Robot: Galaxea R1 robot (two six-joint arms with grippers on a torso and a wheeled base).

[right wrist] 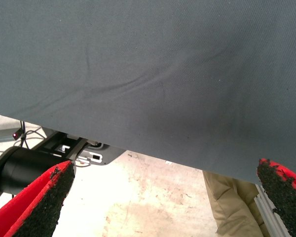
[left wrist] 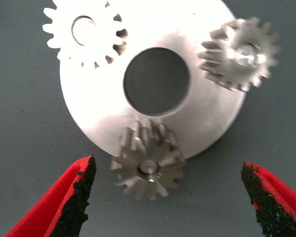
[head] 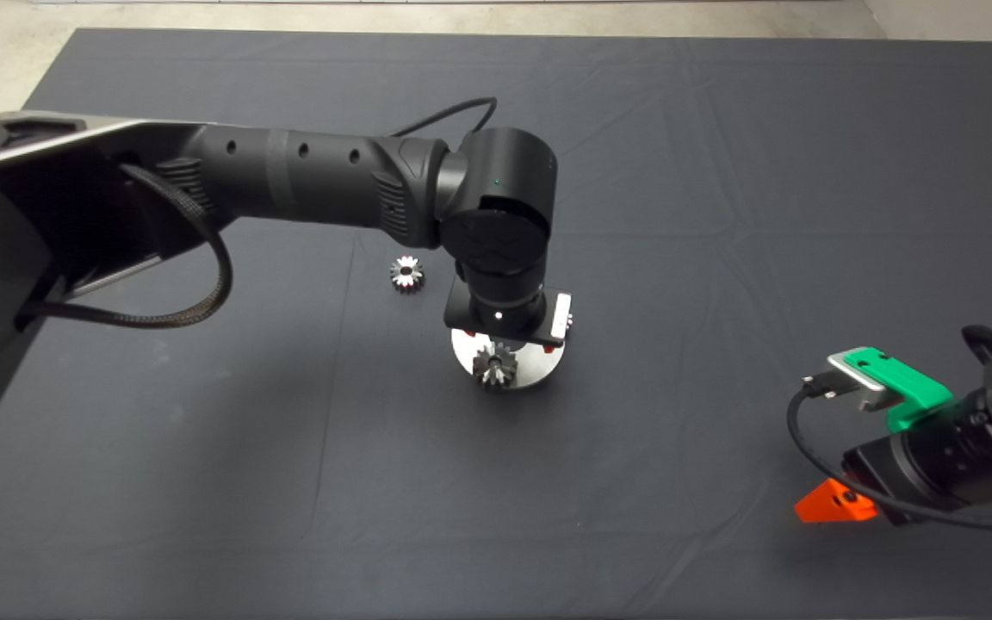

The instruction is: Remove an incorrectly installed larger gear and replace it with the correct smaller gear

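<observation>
A round metal plate with a centre hole carries three gears. The brightest and widest one, the larger gear, sits at the plate's rim. Two darker-sided gears stand on pins at the rim. My left gripper hangs open straight above the plate, its fingers on either side of the nearest pinned gear, not touching it. The smaller gear lies loose on the mat, left of the plate. From above, my left wrist hides the larger gear. My right gripper is parked open at the lower right.
The dark mat spreads wide on all sides of the plate. The left arm reaches across from the left edge. Past the mat's edge, the right wrist view shows pale floor and a person's leg.
</observation>
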